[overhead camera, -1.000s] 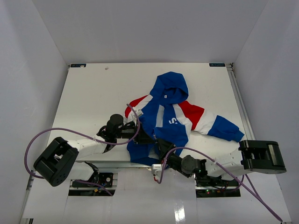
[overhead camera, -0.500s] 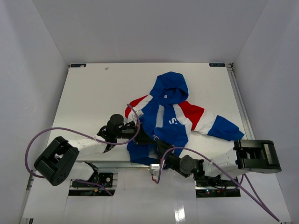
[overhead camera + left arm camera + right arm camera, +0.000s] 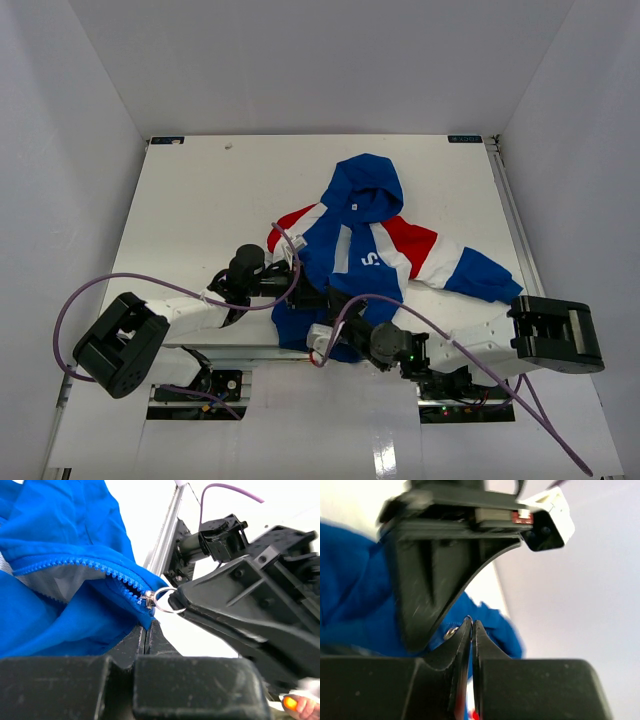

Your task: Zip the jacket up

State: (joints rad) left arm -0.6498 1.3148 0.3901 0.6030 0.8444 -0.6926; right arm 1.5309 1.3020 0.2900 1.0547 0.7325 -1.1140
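a blue jacket [image 3: 365, 250] lies right of centre, hem at the near edge. the left gripper [image 3: 148, 637] clenches the hem by the zip. the right gripper [image 3: 471, 630] has just clamped shut – apparently on the ring [image 3: 168, 600] – so zipping towards the far hood can likely start.

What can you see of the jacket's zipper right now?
The zipper has royal-blue, plastic-looking teeth on blue tape and is unzipped: one toothed row shows along the front edge, over pale lining. A small silver slider sits at its lower end by the hem, carrying a thin metal pull ring. The right pincer, shut, meets the ring's far side and seems to nip it. The left pincer, shut, clamps the jacket fabric just below the slider.
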